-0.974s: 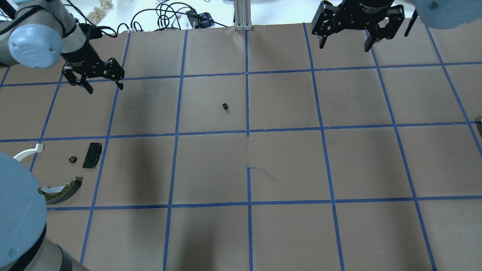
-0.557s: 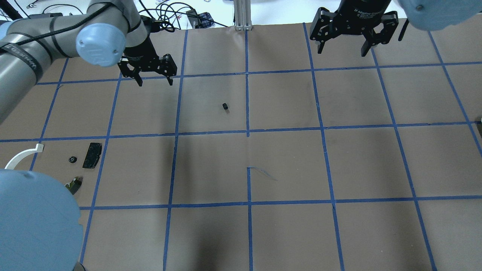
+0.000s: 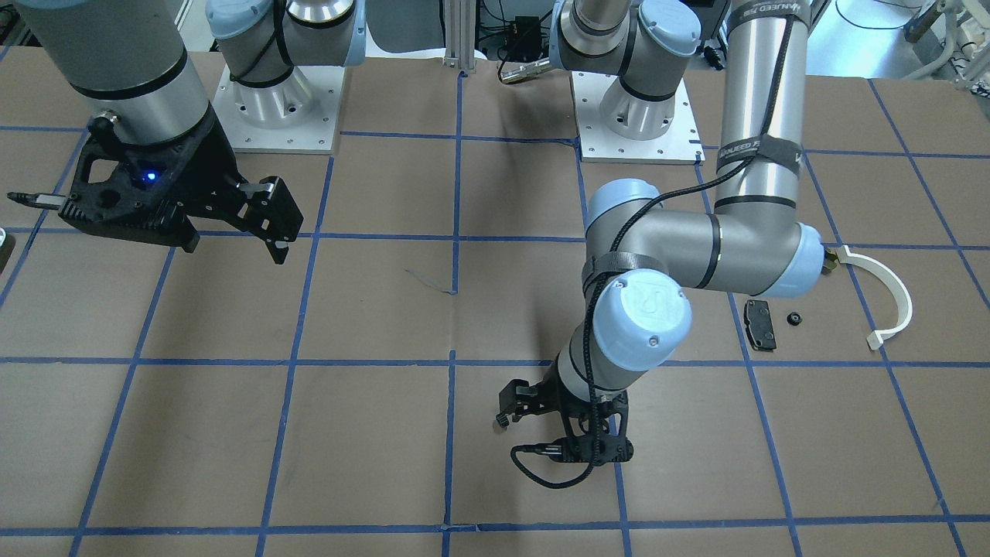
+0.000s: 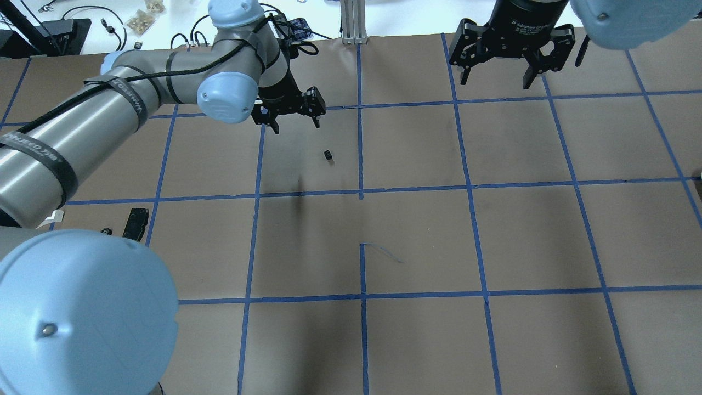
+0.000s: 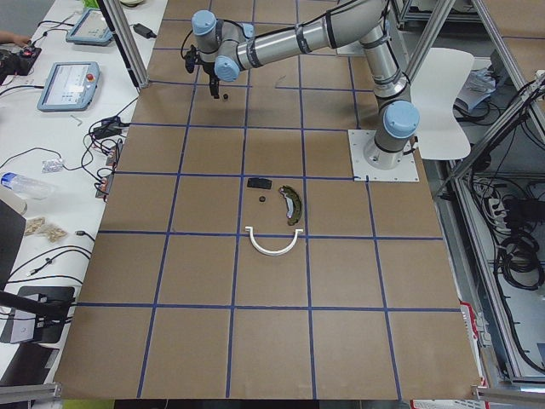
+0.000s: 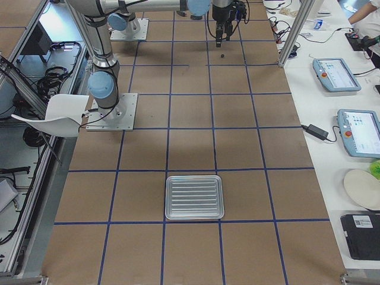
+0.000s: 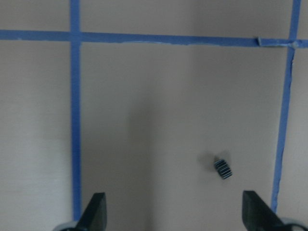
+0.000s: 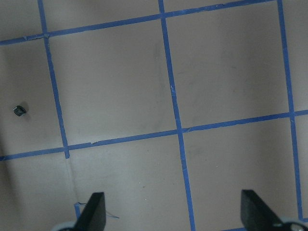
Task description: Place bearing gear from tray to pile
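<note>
Hovering over the table point(image 4: 493, 236), the left gripper point(image 4: 296, 127) has its fingers spread wide and grips nothing. The gear point(image 4: 328, 155), a small dark toothed part, lies loose on the table just beside the gripper. It is not in the tray point(image 6: 195, 197), which sits well apart at the far end. In the left wrist view the gear lies off-centre, nearer one finger than the other. The right gripper point(image 4: 494, 82) hangs apart, also spread and empty. The pile, made up of pad point(image 3: 759, 323), arc point(image 3: 889, 298) and shoe point(image 5: 292, 203), lies well away on the robot's left.

Hazards, as judged:
- **Offset descent:** coming straight down from this offset could land a fingertip on the gear or nudge it aside.
- **Uneven closing:** the part is small and round, so fingers that meet it unevenly may flick it or set it rolling.
- **Shallow pinch:** a grip on the teeth alone may slip during the long carry to the pile.
</note>
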Tool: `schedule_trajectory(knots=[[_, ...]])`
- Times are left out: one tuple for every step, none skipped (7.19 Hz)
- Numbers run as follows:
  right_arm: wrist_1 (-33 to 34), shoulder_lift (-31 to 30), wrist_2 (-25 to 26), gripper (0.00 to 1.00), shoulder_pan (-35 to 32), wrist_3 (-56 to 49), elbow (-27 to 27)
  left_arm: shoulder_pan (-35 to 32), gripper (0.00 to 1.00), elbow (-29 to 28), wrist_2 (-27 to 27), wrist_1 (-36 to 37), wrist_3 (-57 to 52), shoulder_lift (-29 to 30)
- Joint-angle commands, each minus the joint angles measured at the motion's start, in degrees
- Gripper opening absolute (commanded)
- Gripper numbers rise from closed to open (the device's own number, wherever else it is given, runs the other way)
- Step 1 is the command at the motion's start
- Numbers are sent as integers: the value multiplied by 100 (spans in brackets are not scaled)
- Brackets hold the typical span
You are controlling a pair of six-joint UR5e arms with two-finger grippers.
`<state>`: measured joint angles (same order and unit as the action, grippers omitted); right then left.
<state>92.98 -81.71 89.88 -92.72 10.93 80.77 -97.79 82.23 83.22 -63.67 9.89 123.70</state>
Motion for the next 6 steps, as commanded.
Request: schedule_trajectory(knots=[[-7,6,-6,100,0,-3,0,-178,100,-31,10,109,327,346],[-7,6,-6,100,0,-3,0,-248,100,-40,10,118,408,435],[-7,6,3,100,0,-11,9,-258,100,-49,10,135,435,522],[-7,6,3,100,0,-3,9,-293,100,-49,10,214,748,602],[-7,6,3,100,0,-20,9,-336,100,-49,19,284,978,637],[1,6,-6,100,0,-12,9,-346,98,-40,19,285,998,646]])
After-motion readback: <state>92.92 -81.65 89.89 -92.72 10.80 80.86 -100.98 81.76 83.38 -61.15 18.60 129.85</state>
